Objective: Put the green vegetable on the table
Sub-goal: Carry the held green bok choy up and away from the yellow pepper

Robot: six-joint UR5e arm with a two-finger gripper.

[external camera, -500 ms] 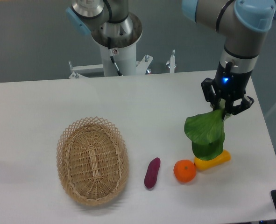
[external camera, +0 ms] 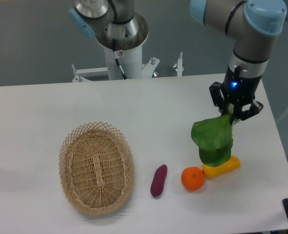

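Yellow fruit lies under the hanging green vegetable.

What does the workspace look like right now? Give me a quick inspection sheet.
Surface: white table, matte.
Job's things: green vegetable hanging from the pincer, leaves down, overlapping the yellow fruit in view.
Clutter: wicker basket, nothing seen inside; purple sweet potato; orange beside the yellow fruit.
Grippers: pincer shut on the vegetable's stem end.
Cables: black cable on the white pedestal.
Surroundings: grey floor behind.
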